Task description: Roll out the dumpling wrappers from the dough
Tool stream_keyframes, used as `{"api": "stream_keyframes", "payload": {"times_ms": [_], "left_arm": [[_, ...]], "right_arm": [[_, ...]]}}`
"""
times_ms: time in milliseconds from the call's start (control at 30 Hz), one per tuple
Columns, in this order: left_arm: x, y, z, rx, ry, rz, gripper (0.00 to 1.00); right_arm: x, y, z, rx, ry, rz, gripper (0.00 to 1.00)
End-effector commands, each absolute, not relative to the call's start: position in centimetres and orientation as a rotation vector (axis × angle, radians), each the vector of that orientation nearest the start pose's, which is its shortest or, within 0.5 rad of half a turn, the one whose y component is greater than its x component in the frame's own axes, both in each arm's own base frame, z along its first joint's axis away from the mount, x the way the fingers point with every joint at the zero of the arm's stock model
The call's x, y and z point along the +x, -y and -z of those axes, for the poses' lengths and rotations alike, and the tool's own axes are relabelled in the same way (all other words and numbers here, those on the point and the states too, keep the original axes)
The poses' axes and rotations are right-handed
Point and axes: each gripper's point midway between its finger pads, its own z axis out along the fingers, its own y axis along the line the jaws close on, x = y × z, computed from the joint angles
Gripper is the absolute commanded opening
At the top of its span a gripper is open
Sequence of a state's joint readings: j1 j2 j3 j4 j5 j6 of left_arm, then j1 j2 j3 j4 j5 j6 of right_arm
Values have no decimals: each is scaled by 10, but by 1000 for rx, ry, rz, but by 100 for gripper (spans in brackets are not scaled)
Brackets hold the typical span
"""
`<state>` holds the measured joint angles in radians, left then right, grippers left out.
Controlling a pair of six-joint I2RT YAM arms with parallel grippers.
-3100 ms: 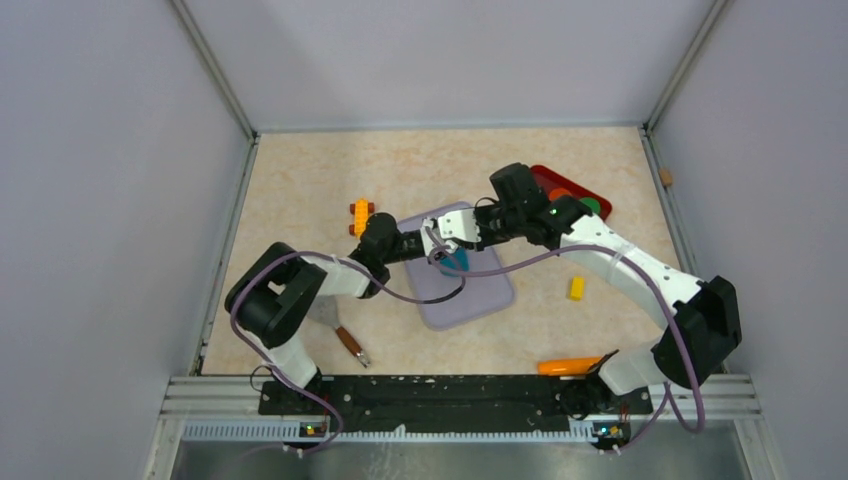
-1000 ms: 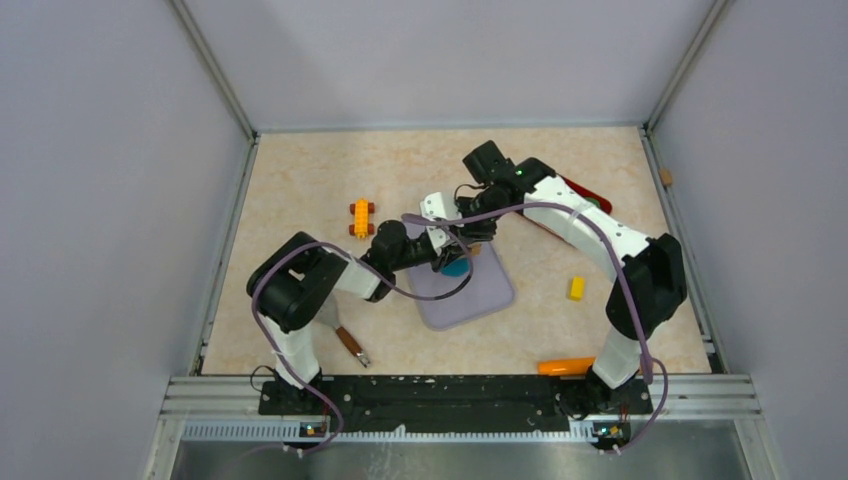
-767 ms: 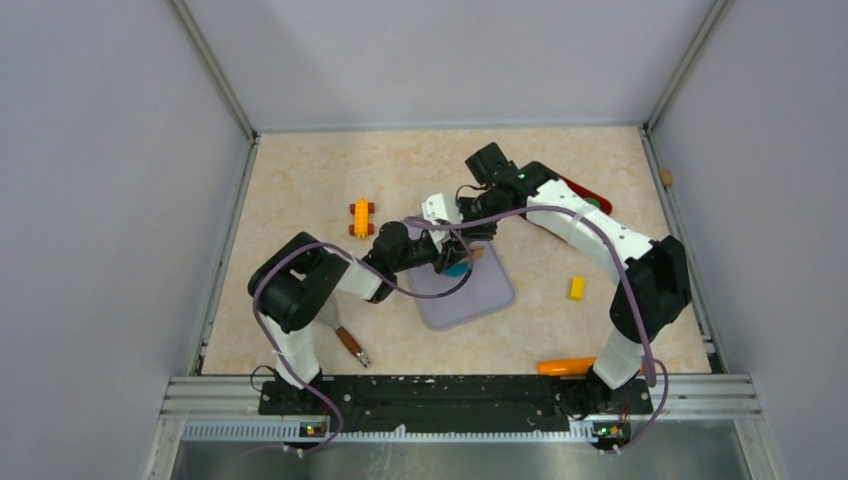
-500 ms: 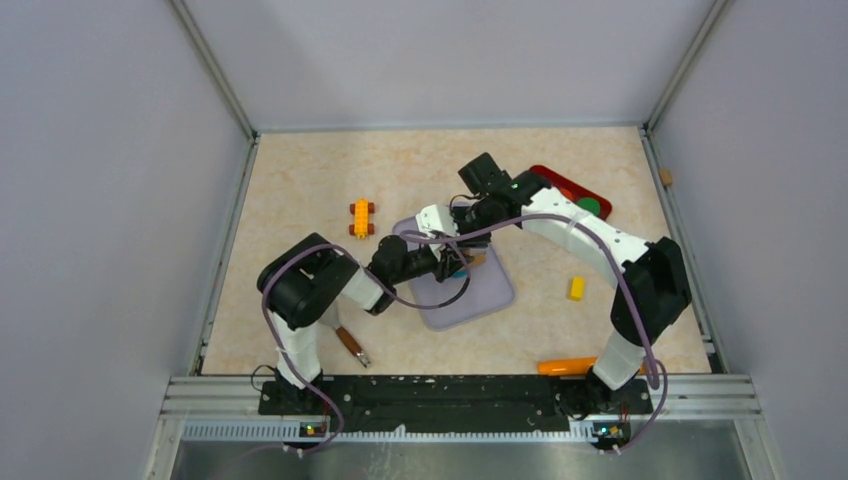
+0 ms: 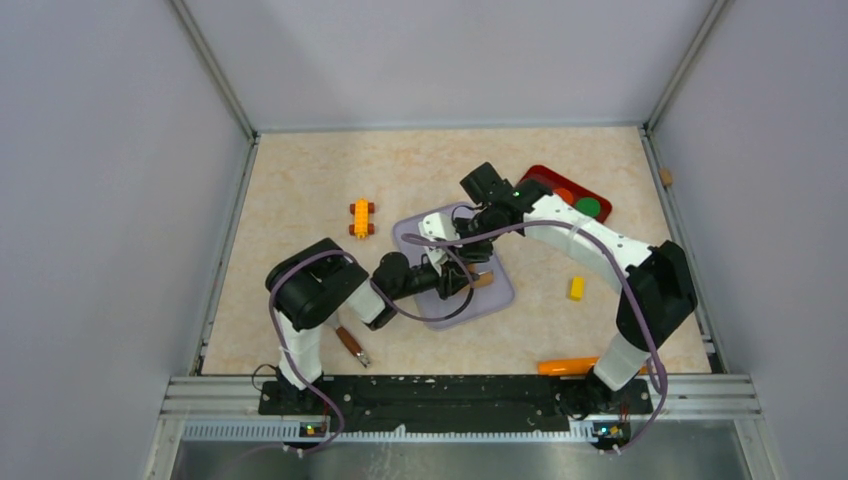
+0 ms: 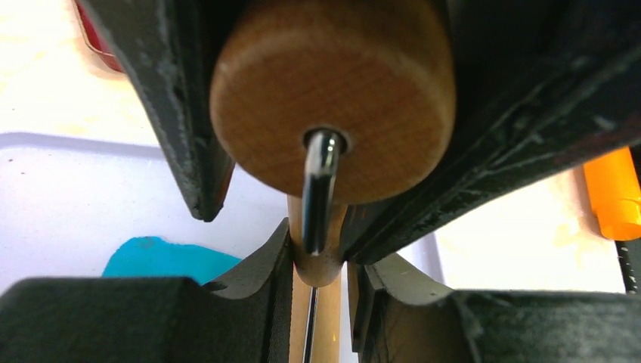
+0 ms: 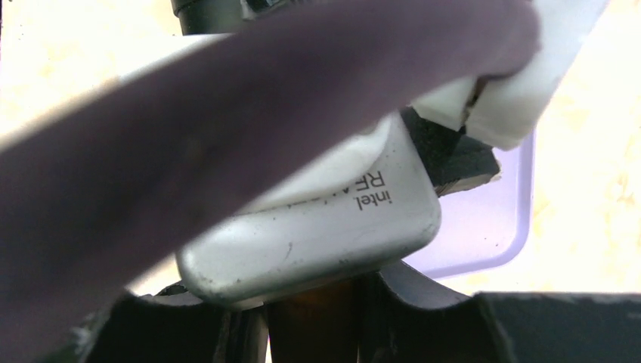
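The tan wooden roller (image 6: 332, 98) lies over the lavender mat (image 5: 495, 297), one end showing in the top view (image 5: 484, 280). My left gripper (image 5: 455, 281) is shut on the roller's thin wooden handle (image 6: 317, 257), seen between its jaws (image 6: 317, 242). My right gripper (image 5: 468, 252) is shut on a dark wooden part of the roller (image 7: 314, 302). The teal-blue dough (image 6: 162, 259) is a flattened patch on the mat (image 6: 75, 197), left of the roller. It is hidden under the grippers in the top view. No round wrapper discs show.
A red tray (image 5: 540, 178) with green and orange pieces sits back right of the mat. An orange-red brick (image 5: 361, 218), a yellow brick (image 5: 576, 288), an orange marker (image 5: 568, 366) and a brown tool (image 5: 351, 345) lie around the mat.
Both grippers have moved toward the near side of the mat with the roller. The dough that showed in the top view is now covered by them.
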<state>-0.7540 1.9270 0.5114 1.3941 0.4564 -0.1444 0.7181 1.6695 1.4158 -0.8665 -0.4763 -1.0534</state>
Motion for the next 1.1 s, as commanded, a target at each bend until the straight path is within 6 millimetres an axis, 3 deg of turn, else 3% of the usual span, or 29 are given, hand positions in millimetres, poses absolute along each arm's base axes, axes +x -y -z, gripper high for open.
{"api": "stream_keyframes", "payload": {"times_ms": [0, 67, 167, 333, 633, 800, 1067], "left_arm": [[256, 362, -72, 819, -1532, 1071, 0], [257, 364, -74, 817, -1528, 1071, 0], [265, 365, -94, 826, -1485, 1036, 0], [299, 360, -133, 786, -1438, 948, 0], [360, 333, -145, 721, -1467, 863, 0], [374, 328, -142, 712, -1480, 854, 0], [364, 324, -114, 652, -1600, 920, 0]], "right_arm": [[214, -284, -121, -2135, -1642, -693, 0], [215, -283, -121, -2128, -1643, -685, 0], [226, -288, -136, -2092, -1623, -635, 0], [256, -299, -170, -1996, -1558, -493, 0], [292, -313, -187, -1935, -1487, -354, 0], [298, -319, -180, -1931, -1504, -359, 0], [284, -316, -148, -1971, -1561, -438, 0]]}}
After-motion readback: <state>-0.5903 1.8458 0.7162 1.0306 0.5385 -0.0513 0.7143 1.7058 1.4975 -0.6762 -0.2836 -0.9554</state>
